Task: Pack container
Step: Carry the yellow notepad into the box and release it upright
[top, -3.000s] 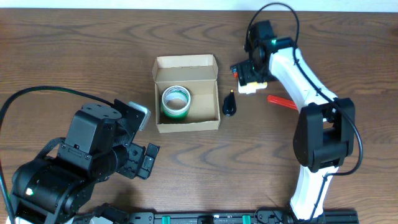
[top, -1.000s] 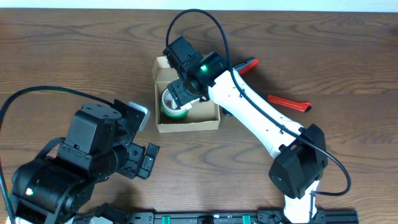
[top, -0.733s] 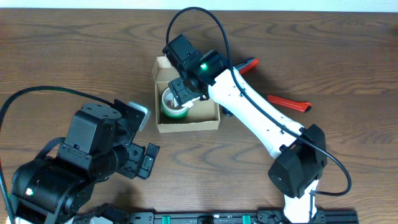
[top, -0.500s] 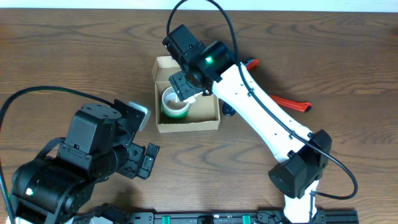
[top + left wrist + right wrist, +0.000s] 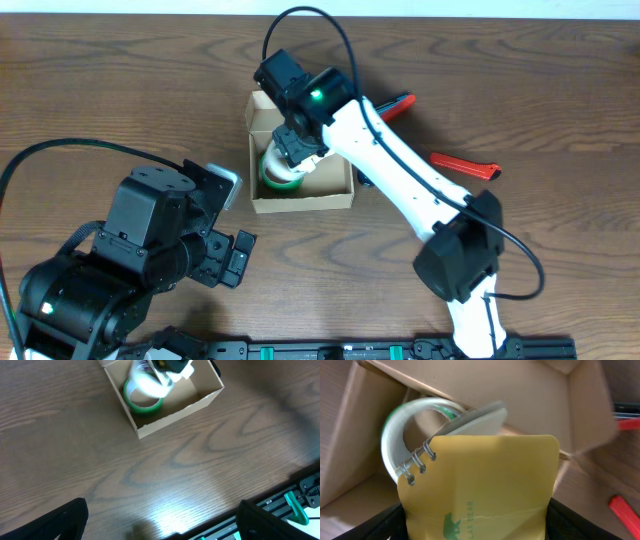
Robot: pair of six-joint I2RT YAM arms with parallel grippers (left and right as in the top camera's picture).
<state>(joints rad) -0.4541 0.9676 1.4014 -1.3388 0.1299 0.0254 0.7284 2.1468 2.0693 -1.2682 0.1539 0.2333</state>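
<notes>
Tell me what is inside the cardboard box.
A green-and-white tape roll lies in the cardboard box. The yellow spiral notepad in the right claw hangs over it and covers part of the roll and floor, so anything beneath cannot be seen.

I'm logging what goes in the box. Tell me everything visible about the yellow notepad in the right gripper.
The notepad has a yellow cover, a faint green bear logo and metal spiral rings at one corner. The right gripper holds it by its side edges above the tape roll lying in the container.
</notes>
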